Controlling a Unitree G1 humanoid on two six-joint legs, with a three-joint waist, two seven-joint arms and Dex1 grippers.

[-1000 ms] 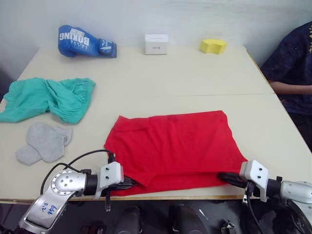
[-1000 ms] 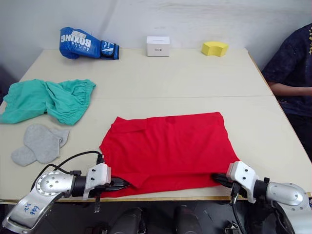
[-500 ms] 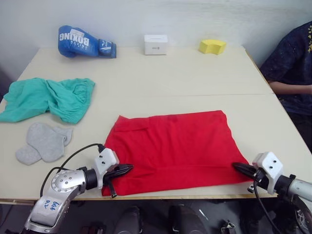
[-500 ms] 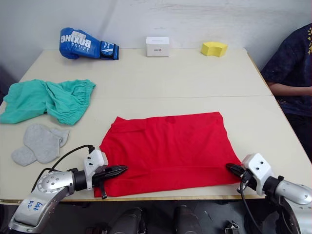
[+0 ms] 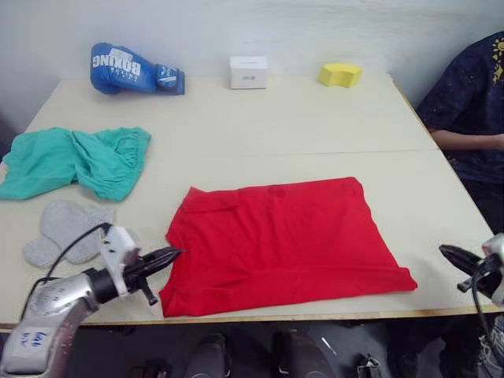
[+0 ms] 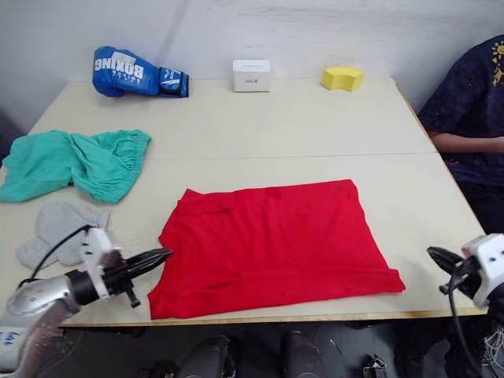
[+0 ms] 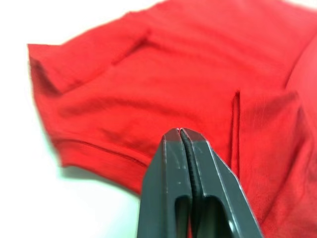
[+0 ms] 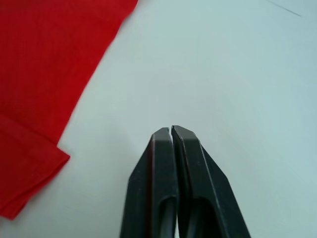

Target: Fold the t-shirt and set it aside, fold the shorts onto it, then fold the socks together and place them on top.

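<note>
Two closed tools flank smooth, rectangular folded red t-shirt (image 5: 279, 240).

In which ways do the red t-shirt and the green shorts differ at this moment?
The t-shirt is bright red, while the shorts are teal-green. The t-shirt lies flat and folded into a neat shape; the shorts lie bunched and unfolded. The t-shirt covers more of the table. Both are soft cloth garments resting untouched.
</note>
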